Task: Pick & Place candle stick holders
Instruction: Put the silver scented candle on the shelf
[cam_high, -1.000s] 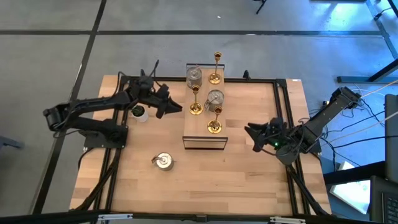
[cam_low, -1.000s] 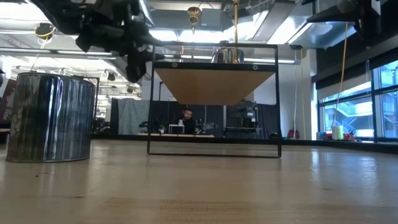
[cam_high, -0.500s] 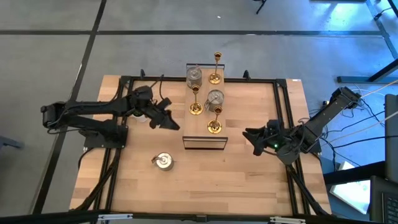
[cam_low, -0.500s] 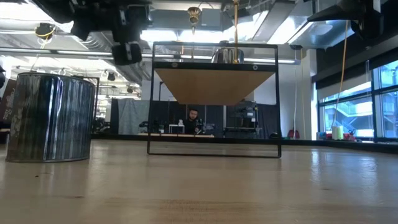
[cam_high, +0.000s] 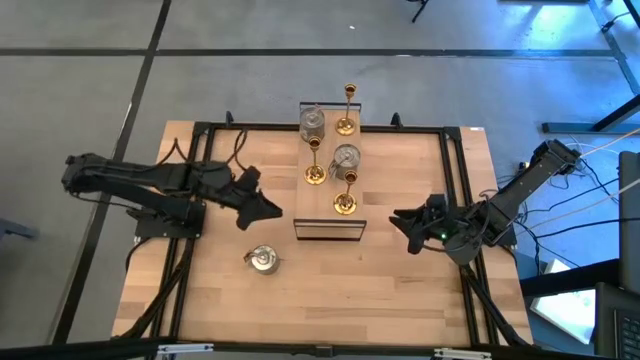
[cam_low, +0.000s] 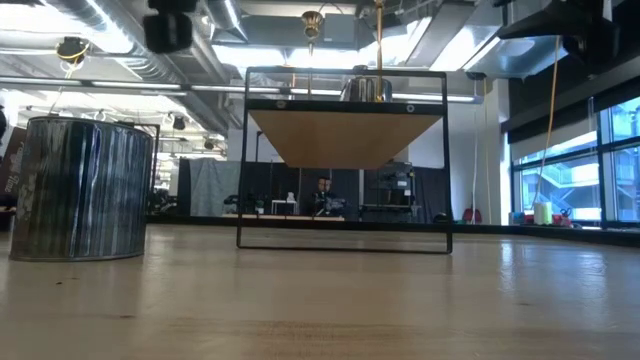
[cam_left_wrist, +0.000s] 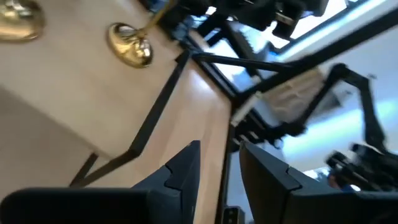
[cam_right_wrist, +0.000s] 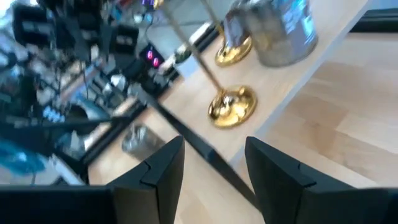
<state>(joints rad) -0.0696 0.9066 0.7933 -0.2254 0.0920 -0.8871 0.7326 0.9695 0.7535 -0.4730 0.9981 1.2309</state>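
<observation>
Wooden tabletop (cam_high: 330, 290) inside a black frame carries a small raised shelf (cam_high: 328, 212) with a wooden top on thin black legs. Hovering over bare wood between that shelf's left side and a squat silver holder (cam_high: 263, 260), the left gripper (cam_high: 262, 208) has its fingers (cam_left_wrist: 180, 177) narrowly parted with nothing between them; the silver holder stands upright on its round base, just beyond the fingertips toward the tabletop's front edge, apart from them. Off the shelf's right side, the right gripper (cam_high: 402, 226) points at the shelf, its fingers (cam_right_wrist: 163, 163) spread apart and empty, the nearest gold candlestick (cam_high: 345, 196) ahead of them on the shelf's front right corner. That candlestick stands with its slim stem vertical over a round base. Farther along the shelf stand a second gold candlestick (cam_high: 315, 166) on the left, a round silver holder (cam_high: 346, 157) beside it, another silver holder (cam_high: 312, 124) at the back left and a third gold candlestick (cam_high: 346, 114) at the back right, all upright. From table height, the squat silver holder (cam_low: 78, 188) looms at the left, its ribbed wall vertical.
</observation>
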